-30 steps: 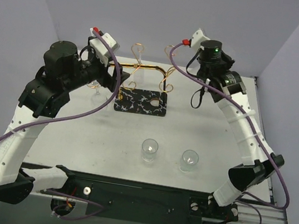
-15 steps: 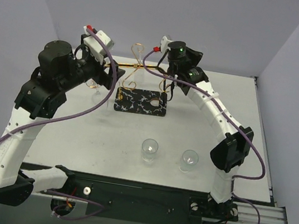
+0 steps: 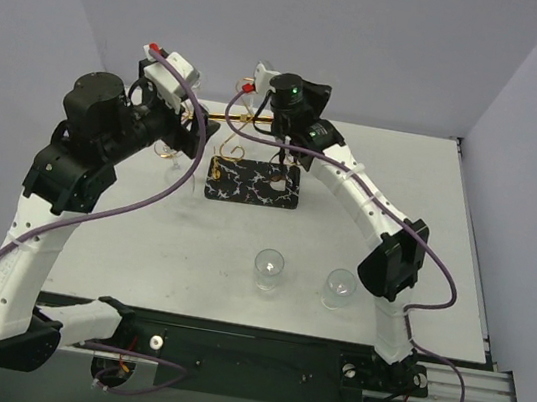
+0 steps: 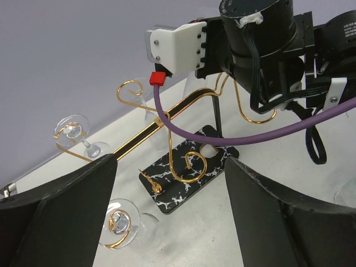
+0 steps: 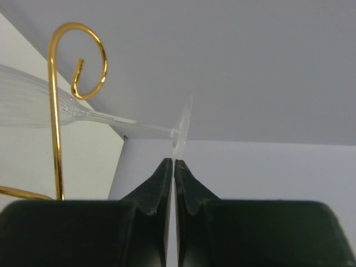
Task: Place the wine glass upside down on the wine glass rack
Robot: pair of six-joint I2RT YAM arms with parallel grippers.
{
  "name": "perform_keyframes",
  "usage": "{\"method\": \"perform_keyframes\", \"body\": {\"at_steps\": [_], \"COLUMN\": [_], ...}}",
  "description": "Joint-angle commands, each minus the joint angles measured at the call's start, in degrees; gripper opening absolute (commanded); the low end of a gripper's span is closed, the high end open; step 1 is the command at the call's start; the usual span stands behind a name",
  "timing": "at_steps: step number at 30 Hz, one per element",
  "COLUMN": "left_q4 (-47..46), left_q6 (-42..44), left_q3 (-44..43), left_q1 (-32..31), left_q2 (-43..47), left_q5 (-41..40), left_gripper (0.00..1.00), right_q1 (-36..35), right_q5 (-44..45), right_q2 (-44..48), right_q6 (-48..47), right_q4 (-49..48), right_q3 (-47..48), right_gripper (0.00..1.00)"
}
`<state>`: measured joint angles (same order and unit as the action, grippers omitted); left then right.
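Pale grey wall is most of what lies beyond my right gripper. Its jaws are pressed together on the thin foot of the wine glass — I hold only the rim of that disc, edge-on, just past the tips. From the pinch the stem runs out to the left of the jaws, and the bowl lies further left, behind 1 gold curl of the wine glass rack. By my judgement the glass is at the rack but not yet hung.

My left gripper stands wide apart and holds nothing. The rack's black veined base lies beyond the gap between its 2 fingers, and 2 other glasses seem to hang on loops off to its left.

What worries me is that so narrow a bite on smooth glass gives little hold against twisting. If the stem or foot rubs the curl on the way in, the glass could pivot in my jaws or slide out and drop. If I push too hard on the wire, the light stand may skid or tip and shake the hung glasses. Letting go before the foot truly rests on the wire would lose it too. My right arm's purple cable droops across the rack, ahead of the left jaws — it might snag a curl.
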<state>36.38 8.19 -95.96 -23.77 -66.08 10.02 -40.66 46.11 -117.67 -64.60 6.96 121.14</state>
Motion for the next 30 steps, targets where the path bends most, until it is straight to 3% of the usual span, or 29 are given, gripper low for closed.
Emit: {"method": "perform_keyframes", "body": {"at_steps": [1,30], "left_q4": [-2.02,-2.1], "left_q6": [0.6,0.95], "left_q3": [-0.89,-0.45], "left_q1": [0.74,1.53], "left_q2": [1.13,0.69], "left_q5": [-0.71,0.09], "left_gripper": [0.89,0.89], "right_q1": [-1.08,1.37], "right_q5": [1.36,-2.69], "right_q2": [-1.77,-10.65], "right_q6": [-1.49,-3.78], "right_q4": [-3.53,-11.71], "right_q3": [3.48,11.13], "right_gripper": [0.0,0.0]}}
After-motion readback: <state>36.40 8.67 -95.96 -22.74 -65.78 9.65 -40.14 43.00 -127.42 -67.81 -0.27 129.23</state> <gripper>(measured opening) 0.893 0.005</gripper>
